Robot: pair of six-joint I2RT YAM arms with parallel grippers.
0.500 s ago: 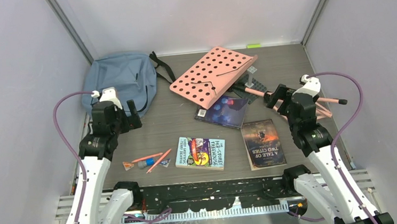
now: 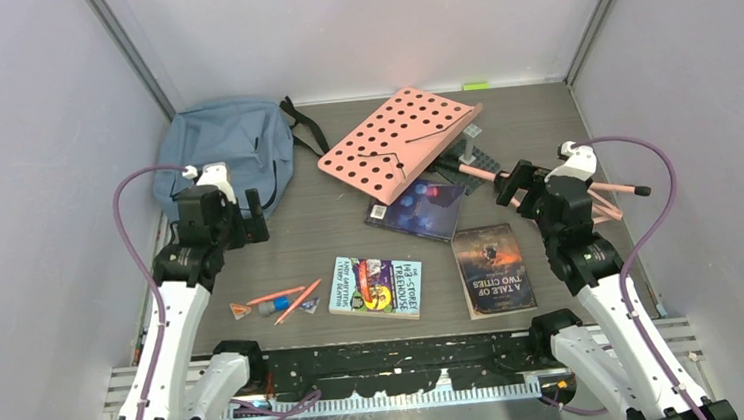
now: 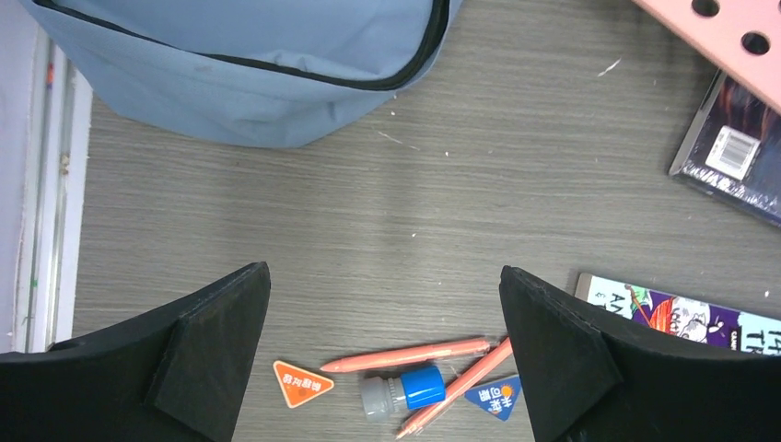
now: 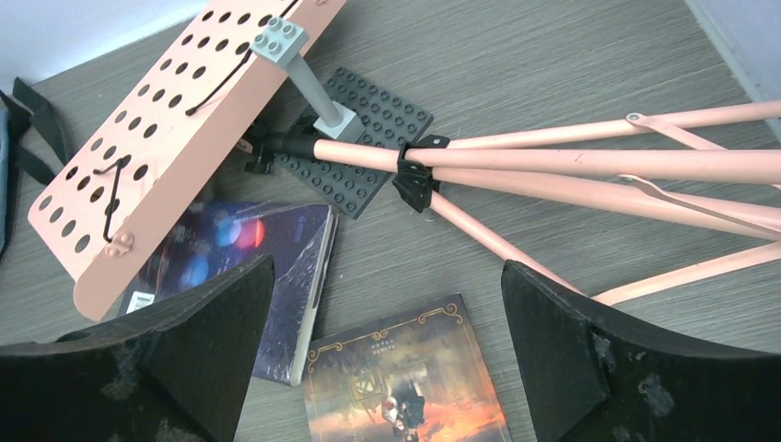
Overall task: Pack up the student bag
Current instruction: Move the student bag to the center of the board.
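- Black foam pads (image 3: 212, 350) of the left gripper (image 3: 382, 276) stand wide apart and hold nothing. The claw hangs above the bare grey wood-grain table (image 3: 479, 184).
- Nearest it in the left wrist view lie two orange pencils (image 3: 410, 354), a small blue-capped tube (image 3: 405, 391) and two triangular tags (image 3: 302, 383). None touches the fingers.
- Beyond it lies the student bag (image 3: 258, 64), dusty-blue and flat in the table's far-left corner, with its black zipper edging facing the claw. Whether the zip is open cannot be told.
- The right gripper (image 4: 387, 276) is equally spread and empty. It hovers over a dark wrapped book (image 4: 267, 267) and the "A Tale of Two Cities" book (image 4: 405, 387), near the pink stand legs (image 4: 599, 166) and the pink perforated board (image 4: 175, 120).
- A turquoise-covered book (image 2: 376, 287) lies between the two arms, toward the near edge.
- Judged step: the start of packing, since every item seen lies outside the bag.
- To do it well, the left claw should pinch the fabric beside the zipper and lift it to form a mouth. The right claw should then take a book by one edge and slide it in flat.
- The pencils call for a low pinch across the shaft.
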